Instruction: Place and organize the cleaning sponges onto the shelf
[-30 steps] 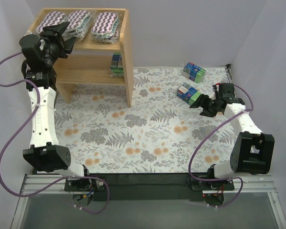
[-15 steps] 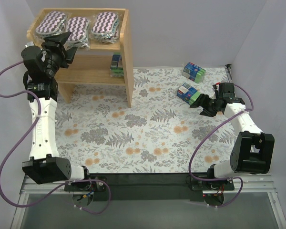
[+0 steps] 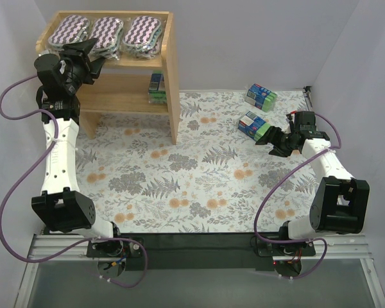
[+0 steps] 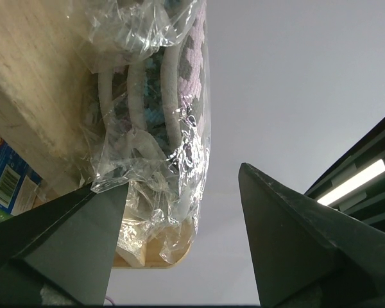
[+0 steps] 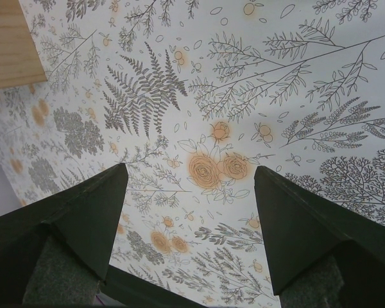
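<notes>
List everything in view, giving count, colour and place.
oval sponges: three, purple-and-white zigzag in clear wrap, side by side on the shelf's top tier
blocky packs: two, blue and green, on the cloth at far right
blocky pack: one, blue and green, right end of the shelf's lower tier
shelf: one, light wood, far left
table cloth: one, white with grey ferns and orange flowers, under everything
left gripper: one, black, open, at the front of the top tier by the leftmost sponge
right gripper: one, black, open, close beside the nearer pack on the cloth
</notes>
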Controlling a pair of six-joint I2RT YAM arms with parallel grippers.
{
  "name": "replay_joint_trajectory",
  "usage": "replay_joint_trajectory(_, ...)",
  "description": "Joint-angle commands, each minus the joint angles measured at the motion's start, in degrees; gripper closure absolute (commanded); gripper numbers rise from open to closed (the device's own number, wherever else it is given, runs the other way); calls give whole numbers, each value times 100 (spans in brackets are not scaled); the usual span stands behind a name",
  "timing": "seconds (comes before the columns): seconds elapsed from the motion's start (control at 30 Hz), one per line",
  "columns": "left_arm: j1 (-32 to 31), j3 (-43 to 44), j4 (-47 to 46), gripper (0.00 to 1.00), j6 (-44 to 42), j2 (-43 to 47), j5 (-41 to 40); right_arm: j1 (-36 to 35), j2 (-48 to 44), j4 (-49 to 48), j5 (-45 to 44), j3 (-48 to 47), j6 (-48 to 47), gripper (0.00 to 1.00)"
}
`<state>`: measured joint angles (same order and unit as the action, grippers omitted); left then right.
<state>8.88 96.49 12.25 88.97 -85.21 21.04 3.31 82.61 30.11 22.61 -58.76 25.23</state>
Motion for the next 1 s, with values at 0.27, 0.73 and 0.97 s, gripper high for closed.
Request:
replay_joint_trajectory(0.27, 43, -692, -110, 34, -186, 1225, -178, 47, 18, 39, -82, -215, -54, 25)
replay_joint_trajectory(0.73, 61, -2445, 497, 30, -1504, 2903, 785, 407, 466, 65, -406, -768, 165, 24)
replay_joint_trajectory(0.97, 69, -4311, 909, 30, -2014, 4354, 1622, 469, 1503, -40, -547, -1874, 429, 25)
